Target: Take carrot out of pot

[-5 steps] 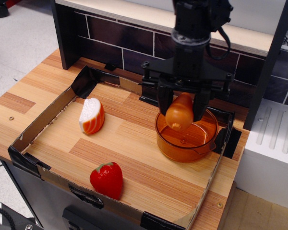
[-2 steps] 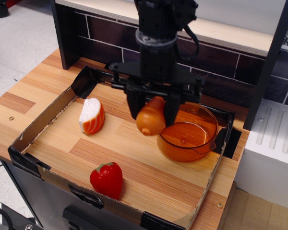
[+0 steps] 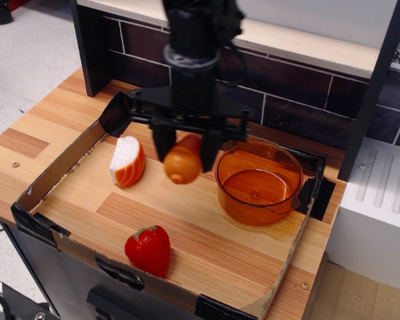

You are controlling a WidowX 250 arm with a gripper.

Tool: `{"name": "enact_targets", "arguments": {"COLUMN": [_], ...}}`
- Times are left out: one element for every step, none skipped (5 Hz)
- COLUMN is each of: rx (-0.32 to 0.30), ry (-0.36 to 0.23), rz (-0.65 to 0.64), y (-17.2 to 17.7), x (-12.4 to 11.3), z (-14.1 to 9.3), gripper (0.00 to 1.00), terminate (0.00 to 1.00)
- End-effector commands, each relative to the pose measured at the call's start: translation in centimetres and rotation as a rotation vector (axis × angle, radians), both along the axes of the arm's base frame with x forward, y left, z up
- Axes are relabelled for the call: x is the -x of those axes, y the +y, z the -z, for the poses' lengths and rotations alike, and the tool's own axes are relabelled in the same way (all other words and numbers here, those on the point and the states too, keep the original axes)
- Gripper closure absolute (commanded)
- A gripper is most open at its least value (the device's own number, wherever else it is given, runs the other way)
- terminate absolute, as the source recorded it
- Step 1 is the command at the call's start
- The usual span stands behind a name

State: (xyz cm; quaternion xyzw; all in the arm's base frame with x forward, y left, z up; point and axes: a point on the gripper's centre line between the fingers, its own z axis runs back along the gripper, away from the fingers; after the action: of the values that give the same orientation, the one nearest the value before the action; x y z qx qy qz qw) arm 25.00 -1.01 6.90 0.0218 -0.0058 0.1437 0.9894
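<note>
A shallow cardboard tray (image 3: 60,175) with a wood-grain floor fills the middle of the frame. Above its upper centre hangs a black robot arm, its gripper (image 3: 184,155) clenched on the carrot (image 3: 183,160). The translucent orange pot (image 3: 259,181) sits at centre right and looks empty. The carrot hangs in the air just left of the pot's rim, clear of it, over bare tray floor. Its long axis runs roughly level, the rounded fat end pointing toward the camera. An orange-and-white wedge toy (image 3: 127,162) lies to the left, a red strawberry (image 3: 148,249) at lower centre. The smooth carrot might slip from the fingers, or roll once released onto the wedge or back against the pot.
</note>
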Motion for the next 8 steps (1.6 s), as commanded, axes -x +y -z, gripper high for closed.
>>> {"name": "enact_targets", "arguments": {"rx": [-0.061,-0.073,-0.104,-0.112,-0.120,-0.113,-0.092,-0.046], "ry": [-0.003,0.016,0.039,0.053,0.063,0.064,0.058,0.030], "rz": [0.002,0.010,0.001,-0.028,-0.035,-0.048,-0.048,-0.073], "y": [1.8,1.7,1.8,2.2,2.3,2.5,2.5,2.1], "x": [-0.1,-0.1,-0.1,0.0,-0.1,-0.1,0.0,0.2], "z": [1.3,2.5,3.9,4.5,4.8,4.7,4.0,1.4], "gripper": [1.00,1.00,0.00,0.00,0.00,0.00,0.00,0.00], "terminate": [0.00,0.00,0.00,0.00,0.00,0.00,0.00,0.00]}}
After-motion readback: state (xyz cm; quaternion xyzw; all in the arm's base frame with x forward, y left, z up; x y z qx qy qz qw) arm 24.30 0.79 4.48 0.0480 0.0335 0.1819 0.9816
